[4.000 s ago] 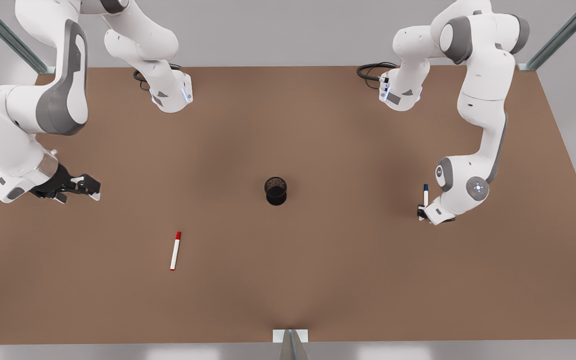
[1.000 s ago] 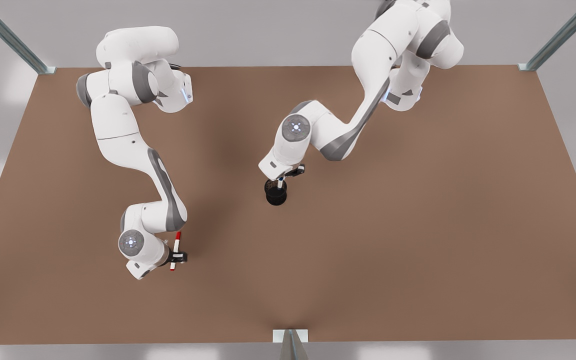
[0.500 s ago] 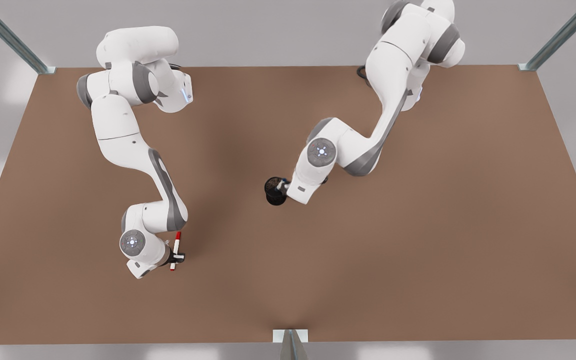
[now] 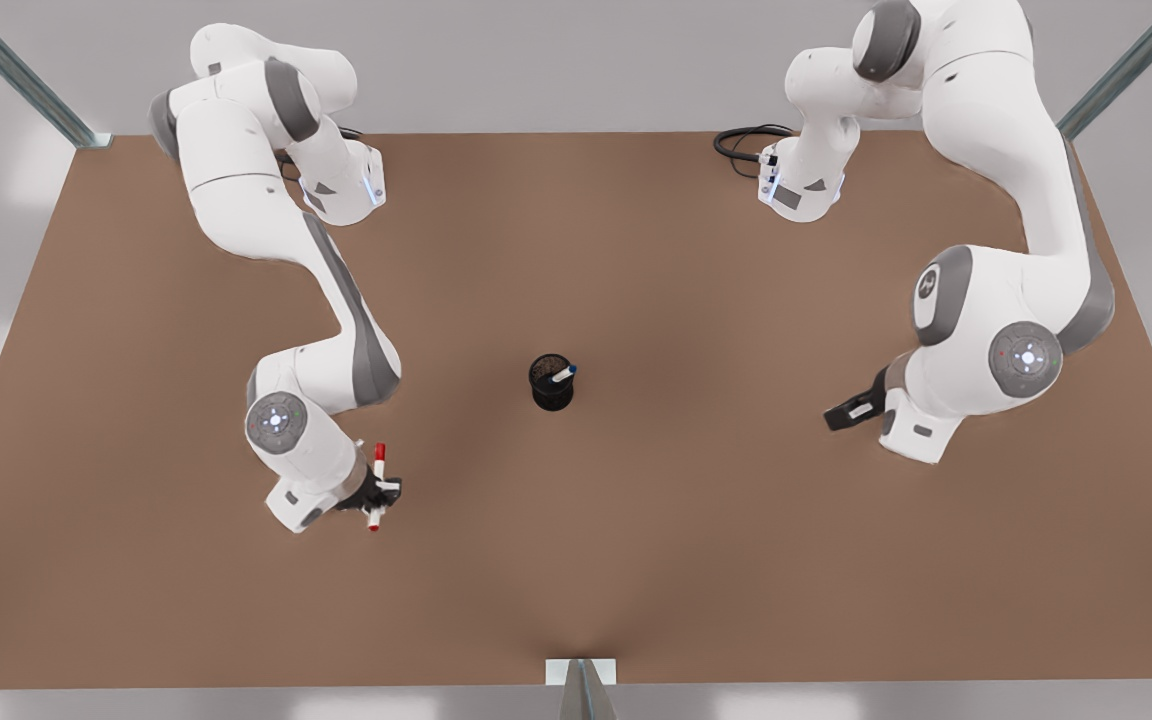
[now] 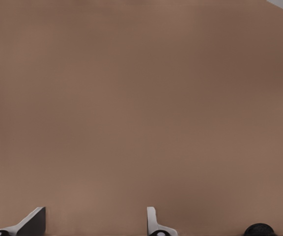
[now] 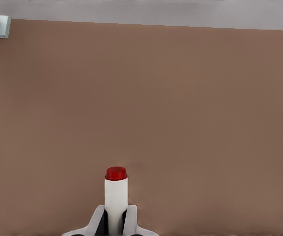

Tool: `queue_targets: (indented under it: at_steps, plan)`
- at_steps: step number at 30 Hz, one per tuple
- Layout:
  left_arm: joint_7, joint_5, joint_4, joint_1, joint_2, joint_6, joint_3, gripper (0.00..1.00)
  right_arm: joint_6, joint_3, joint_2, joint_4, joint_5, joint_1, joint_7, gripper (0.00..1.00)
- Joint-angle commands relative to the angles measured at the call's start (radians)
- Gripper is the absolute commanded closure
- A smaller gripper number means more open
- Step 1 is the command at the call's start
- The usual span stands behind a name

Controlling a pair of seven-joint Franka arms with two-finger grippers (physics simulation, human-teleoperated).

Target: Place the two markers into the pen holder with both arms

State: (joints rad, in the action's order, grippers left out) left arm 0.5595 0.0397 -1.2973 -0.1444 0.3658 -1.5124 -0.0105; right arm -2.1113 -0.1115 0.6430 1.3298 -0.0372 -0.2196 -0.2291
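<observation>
From the front view, the pen holder stands near the middle of the counter, with the blue-capped marker already leaning inside it. The right claw is toward the front-left corner as this view shows it, clamped on the red-capped marker and lifted clear of the surface. The left claw waits near the counter's opposite side edge, well apart from the holder, fingers apart and holding nothing.

In the left wrist view, two fingertips stand separated over bare counter, with the holder's rim just showing.

In the right wrist view, the red marker sits squarely between the closed fingers, its red end pointing away.

The step in hand looks like carrying the red marker to the holder. It should arrive nearly upright, centred over the free side of the rim, and descend before release so it neither knocks the blue marker nor tips the cup.
</observation>
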Motion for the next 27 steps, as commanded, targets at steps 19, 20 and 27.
queue_targets:
  at_steps: [19,20,27]
  plan:
    - [-0.501,-0.061,-0.065,0.082,-0.125,0.074,-0.066,0.00,-0.639,-0.378,-0.143,0.338,-0.477,-0.055,-0.717,0.79]
    - [-0.501,-0.063,-0.065,0.080,-0.119,0.074,-0.066,0.00,-0.641,-0.376,-0.137,0.345,-0.509,-0.060,-0.717,0.79]
    - [-0.503,-0.061,-0.065,0.086,-0.085,0.069,-0.066,0.00,-0.671,-0.378,-0.060,0.350,-0.849,-0.061,-0.892,0.79]
